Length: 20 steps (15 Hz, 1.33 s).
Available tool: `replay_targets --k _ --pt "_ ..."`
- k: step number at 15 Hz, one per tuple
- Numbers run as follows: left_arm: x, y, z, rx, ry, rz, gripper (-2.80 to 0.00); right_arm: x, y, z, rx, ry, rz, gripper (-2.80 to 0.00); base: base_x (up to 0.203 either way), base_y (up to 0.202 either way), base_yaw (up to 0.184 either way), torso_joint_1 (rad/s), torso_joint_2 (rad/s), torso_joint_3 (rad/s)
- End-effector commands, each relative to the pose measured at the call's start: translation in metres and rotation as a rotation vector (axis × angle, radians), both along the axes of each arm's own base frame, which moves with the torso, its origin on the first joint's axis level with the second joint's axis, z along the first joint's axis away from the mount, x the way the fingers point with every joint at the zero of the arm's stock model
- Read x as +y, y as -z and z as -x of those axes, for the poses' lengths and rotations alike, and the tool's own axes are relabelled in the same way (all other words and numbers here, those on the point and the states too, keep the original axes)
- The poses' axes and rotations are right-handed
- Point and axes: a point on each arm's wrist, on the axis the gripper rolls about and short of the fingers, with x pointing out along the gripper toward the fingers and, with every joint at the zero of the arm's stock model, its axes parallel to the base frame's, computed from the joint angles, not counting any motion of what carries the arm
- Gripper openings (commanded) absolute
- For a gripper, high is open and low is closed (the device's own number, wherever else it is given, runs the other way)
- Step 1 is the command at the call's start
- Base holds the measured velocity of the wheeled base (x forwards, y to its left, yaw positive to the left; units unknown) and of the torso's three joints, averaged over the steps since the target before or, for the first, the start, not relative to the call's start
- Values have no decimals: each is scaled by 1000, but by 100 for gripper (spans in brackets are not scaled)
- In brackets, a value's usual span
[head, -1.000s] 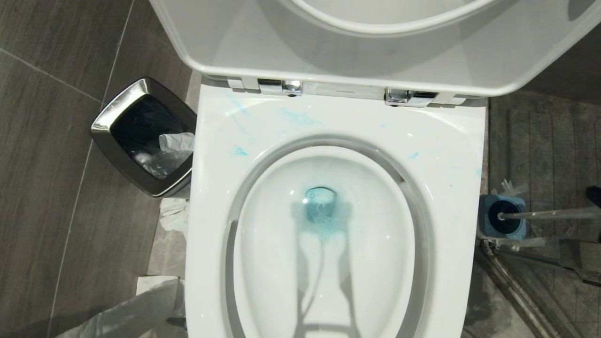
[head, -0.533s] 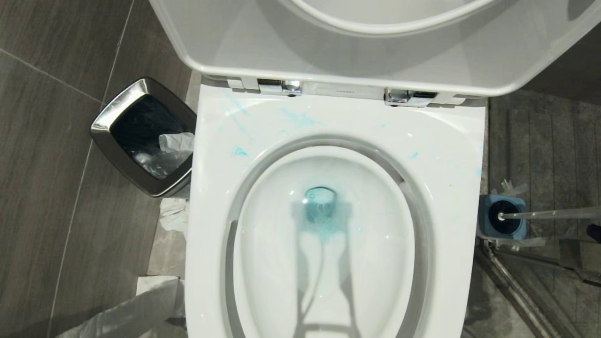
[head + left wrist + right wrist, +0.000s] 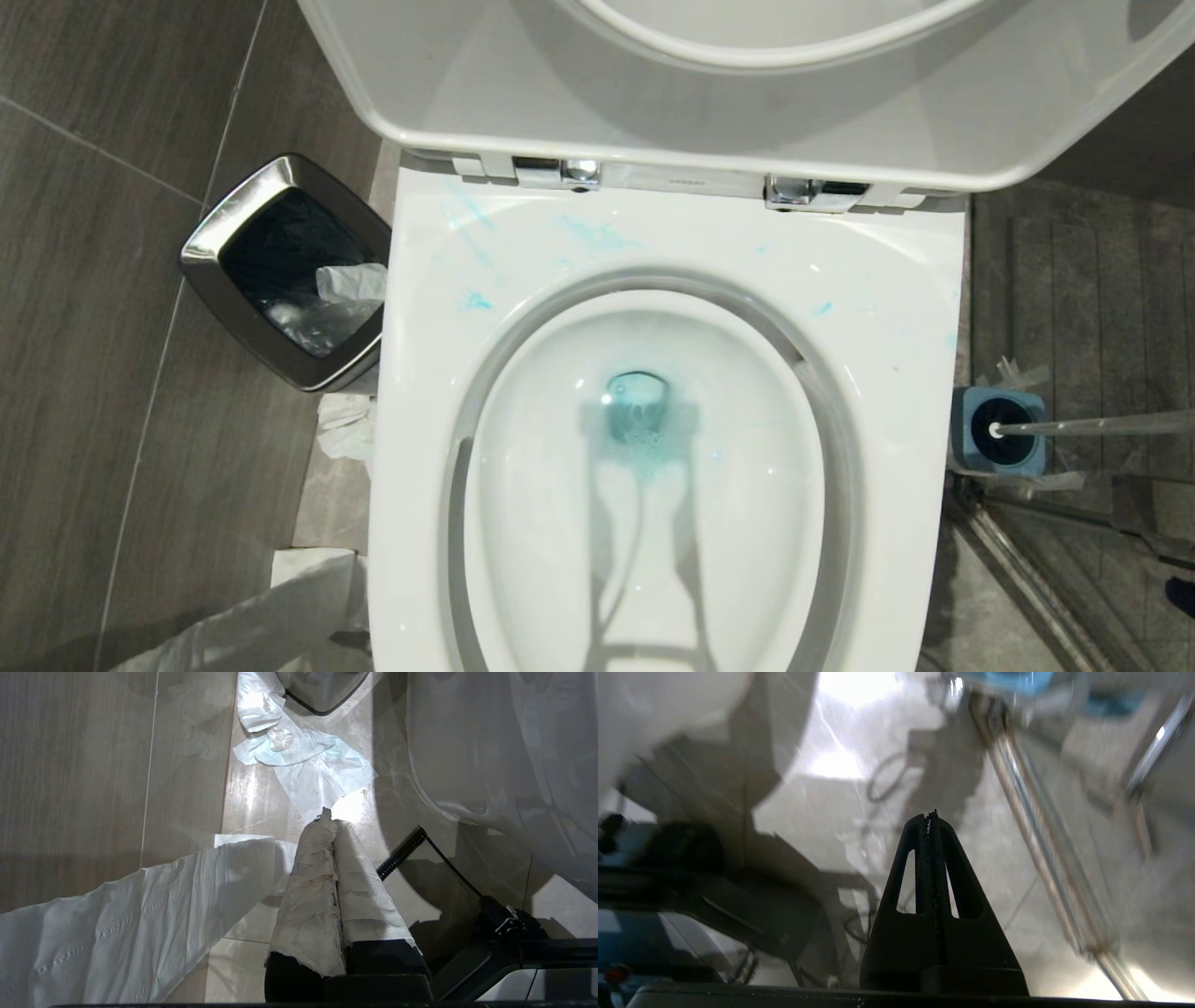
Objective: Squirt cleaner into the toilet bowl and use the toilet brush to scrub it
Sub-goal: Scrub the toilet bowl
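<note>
Looking down from the head view, the toilet bowl (image 3: 448, 308) fills the middle of the scene, its seat and lid (image 3: 747, 103) raised on chrome hinges (image 3: 803, 191) at the back. Turquoise cleaner (image 3: 639, 429) pools at the drain in the bottom of the basin, and faint blue smears (image 3: 597, 233) mark the broad flat rim near the hinges. The toilet brush (image 3: 1092, 426) stands in its blue holder (image 3: 971, 457) on the floor just beside the bowl's right side, its pale handle leaning out toward the right edge of the view. A chrome-rimmed bin (image 3: 210, 252) with a dark liner sits by the bowl's left rear corner, with crumpled paper (image 3: 347, 425) on the grey tiled floor (image 3: 93, 373) below it. Only a dark bit of the right arm shows in the head view, at the lower right edge. In the left wrist view, the left gripper (image 3: 332, 821) hangs low over the floor beside the toilet's base, its two paper-wrapped fingers (image 3: 308, 882) pressed together with nothing between them; a long strip of white tissue (image 3: 140, 914) lies on the tiles beside it, and more loose tissue lies further off. In the right wrist view, the right gripper (image 3: 930, 817) points down over pale floor, its black fingers (image 3: 906, 877) closed tip to tip and empty. A metal rail (image 3: 1036, 826) runs along the floor nearby, and a blurred blue shape (image 3: 1004, 677) sits at the frame's edge; what it is cannot be told from here.
</note>
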Motion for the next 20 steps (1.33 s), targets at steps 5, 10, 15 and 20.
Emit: replay_targets --k 5,10,15,20 --pt "0 0 0 3 0 0 -280 1 45 8 -98 11 49 -280 0 0 0 0 0 0" --pt "0 0 0 3 0 0 -280 -4 53 1 -115 39 70 0 0 0 0 0 0 0" --pt "0 0 0 3 0 0 -280 -23 54 -27 -78 129 70 0 0 0 0 0 0 0" --pt "0 0 0 3 0 0 -280 -39 46 -61 -217 143 115 0 0 0 0 0 0 0"
